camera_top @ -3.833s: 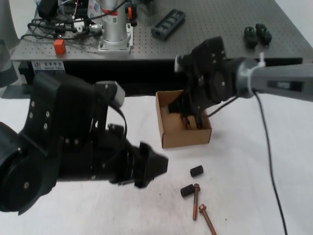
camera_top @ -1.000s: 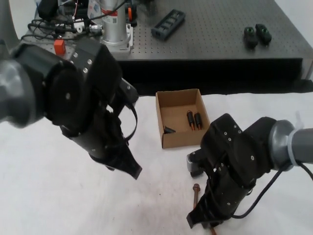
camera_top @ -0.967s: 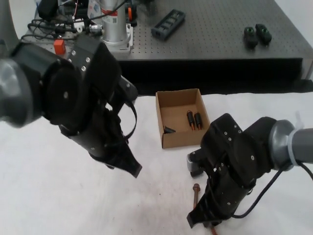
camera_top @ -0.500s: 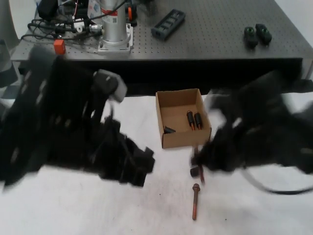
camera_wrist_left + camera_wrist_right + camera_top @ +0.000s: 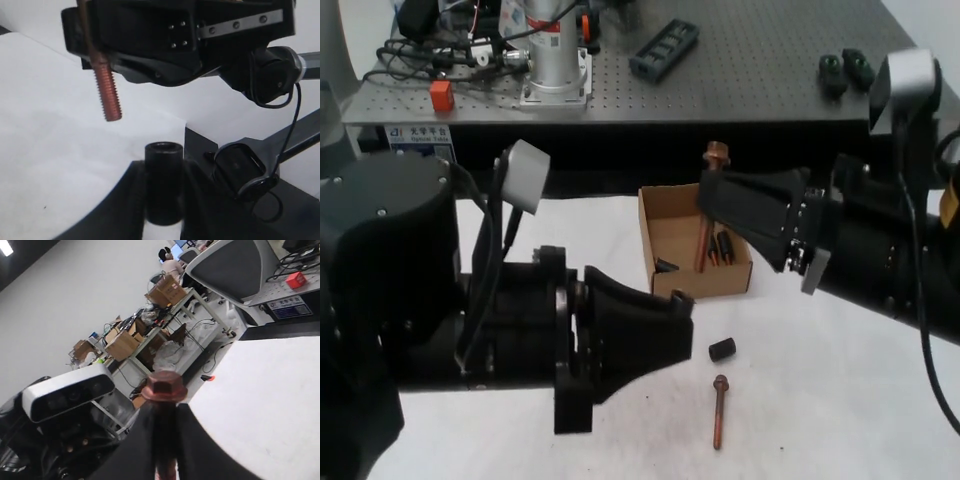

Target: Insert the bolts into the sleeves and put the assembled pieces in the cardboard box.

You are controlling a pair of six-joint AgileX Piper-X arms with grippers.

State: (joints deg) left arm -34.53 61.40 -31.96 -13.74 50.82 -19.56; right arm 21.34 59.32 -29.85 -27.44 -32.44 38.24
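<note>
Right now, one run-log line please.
left gripper: sleeve | right gripper: bolt, not inserted | on cloth: loose bolt, loose sleeve

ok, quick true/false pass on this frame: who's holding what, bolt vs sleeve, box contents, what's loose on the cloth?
1. The left gripper holds a sleeve upright, open end up. True.
2. The bolt in the right gripper is seated in that sleeve. False: its threaded tip hangs above the sleeve's opening and to one side, with a clear gap.
3. The cardboard box has nothing in it. False: assembled pieces lie inside.
4. One loose bolt and one loose sleeve lie on the white cloth, apart from each other. True.
</note>
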